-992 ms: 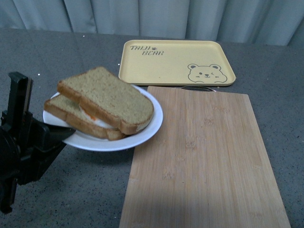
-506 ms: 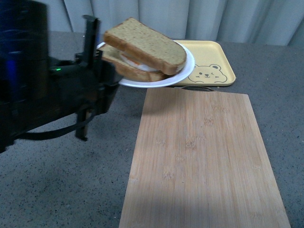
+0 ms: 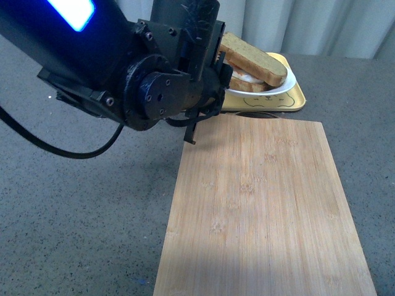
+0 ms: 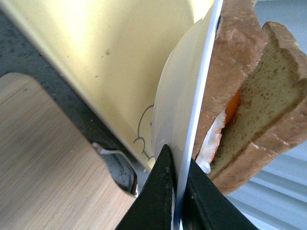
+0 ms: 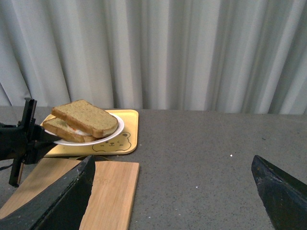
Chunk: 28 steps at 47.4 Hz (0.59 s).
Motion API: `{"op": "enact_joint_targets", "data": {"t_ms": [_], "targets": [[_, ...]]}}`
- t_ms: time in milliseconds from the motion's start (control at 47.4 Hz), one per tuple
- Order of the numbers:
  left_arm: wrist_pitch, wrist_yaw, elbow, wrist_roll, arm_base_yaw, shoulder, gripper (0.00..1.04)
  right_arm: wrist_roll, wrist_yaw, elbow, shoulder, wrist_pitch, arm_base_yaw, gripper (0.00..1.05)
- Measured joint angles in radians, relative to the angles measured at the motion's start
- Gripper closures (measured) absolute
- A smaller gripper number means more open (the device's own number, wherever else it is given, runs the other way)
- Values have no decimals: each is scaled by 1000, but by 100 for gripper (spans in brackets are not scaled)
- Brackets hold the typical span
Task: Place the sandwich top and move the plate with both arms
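White plate [image 4: 170, 110], rim pinched in my left tool [image 4: 178, 160], hangs over the yellow tray [image 3: 295, 102]; I must lower it level (right tool [image 5: 172, 163] spread, empty).

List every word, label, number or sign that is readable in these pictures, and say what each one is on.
No text can be read in any view.
The yellow tray shows only a bear drawing, partly covered by the plate; no lettering is visible on it.
The cutting board and the bread are unmarked.
The left arm shows a blue light, not a sign.
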Motion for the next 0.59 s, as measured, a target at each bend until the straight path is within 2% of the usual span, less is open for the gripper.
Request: {"op": "enact_joint_targets", "data": {"t_ms": [380,591], "targets": [[-170,10,159,11,11,80,101,0,0,0,0,0,0,9],[-213,14,128,53,20,58,75,0,0,0,0,0,0,9]]}}
